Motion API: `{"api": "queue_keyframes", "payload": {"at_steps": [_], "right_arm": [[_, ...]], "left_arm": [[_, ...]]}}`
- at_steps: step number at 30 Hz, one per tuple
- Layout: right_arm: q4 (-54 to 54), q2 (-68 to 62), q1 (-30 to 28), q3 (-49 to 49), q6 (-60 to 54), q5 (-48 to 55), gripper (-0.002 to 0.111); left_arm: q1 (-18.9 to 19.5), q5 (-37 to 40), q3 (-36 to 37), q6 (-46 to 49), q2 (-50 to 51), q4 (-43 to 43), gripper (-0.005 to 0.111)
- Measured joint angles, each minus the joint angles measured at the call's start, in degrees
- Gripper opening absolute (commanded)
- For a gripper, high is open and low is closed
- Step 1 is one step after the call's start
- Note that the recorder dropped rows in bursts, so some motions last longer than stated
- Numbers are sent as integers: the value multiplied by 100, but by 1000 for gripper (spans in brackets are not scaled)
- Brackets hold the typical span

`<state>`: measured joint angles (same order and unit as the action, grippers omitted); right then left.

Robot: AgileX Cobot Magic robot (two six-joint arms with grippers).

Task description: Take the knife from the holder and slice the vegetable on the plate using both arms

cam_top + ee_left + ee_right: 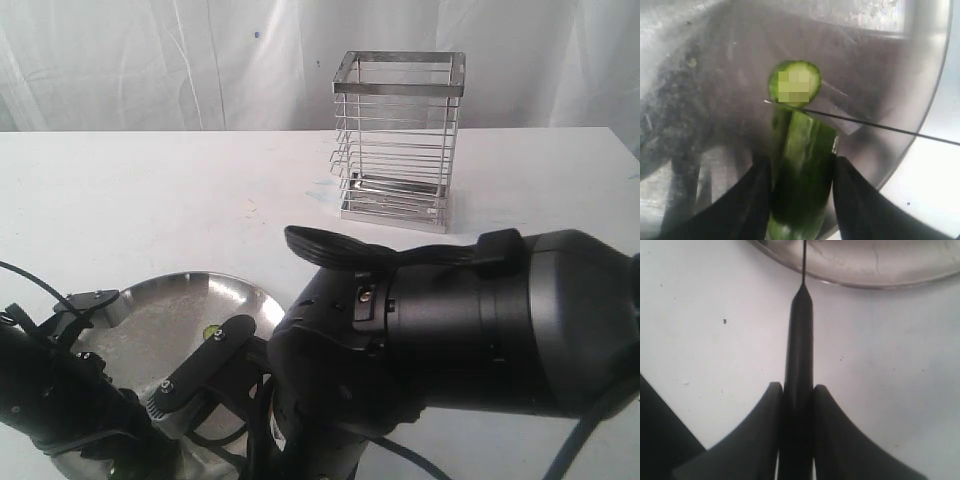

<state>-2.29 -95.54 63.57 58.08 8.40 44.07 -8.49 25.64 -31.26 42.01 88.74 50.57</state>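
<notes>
In the left wrist view the dark green vegetable [802, 150] lies on the steel plate [880, 60]. My left gripper [802, 161] is closing on it, one black finger against each side. A round cut slice [795, 82], pale inside, stands at the vegetable's far end. The knife [865, 124] shows edge-on as a thin dark blade crossing the vegetable just behind that slice. My right gripper [797, 386] is shut on the knife's slim black handle [800, 340], over the table beside the plate's rim [880, 265]. The wire holder [398, 140] stands at the back of the table.
The right arm's bulky dark body [480, 330] fills the foreground of the exterior view and hides much of the plate [180, 300]. The left arm [50, 390] sits at the lower left. A white table and a white curtain surround the scene.
</notes>
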Motion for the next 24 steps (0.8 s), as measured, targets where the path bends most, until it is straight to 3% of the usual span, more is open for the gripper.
{"api": "queue_keyframes", "payload": {"at_steps": [6,12,24], "right_arm": [[97,0,0,0,0,12,0],[173,0,0,0,0,12,0],[839,-27,8,0,423,162,0]], "left_arm": [[0,-23,0,0,0,99,39],[0,-42,0,0,0,110,31],[0,-56,0,0,0,131,31]]}}
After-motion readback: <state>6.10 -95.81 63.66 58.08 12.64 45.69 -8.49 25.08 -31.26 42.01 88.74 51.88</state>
